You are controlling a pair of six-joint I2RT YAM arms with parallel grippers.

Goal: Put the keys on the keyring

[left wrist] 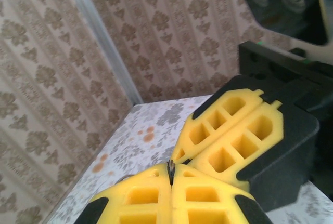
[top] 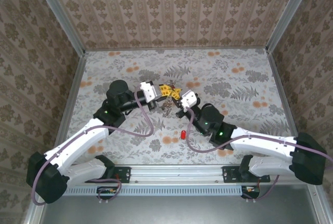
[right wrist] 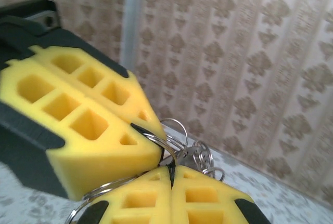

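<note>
Keyring [top: 167, 107] is pinched by your left gripper [left wrist: 170, 174] and right gripper [right wrist: 171, 174], both clenched; a loose red object [top: 183, 134] lies near-right, closest to your right arm.

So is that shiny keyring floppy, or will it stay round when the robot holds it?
Probably stays round: the keyring is thin metal wire loops. It likely swings, since it dangles below the fingers in the top view. Its smooth shine suggests it could slip.
</note>
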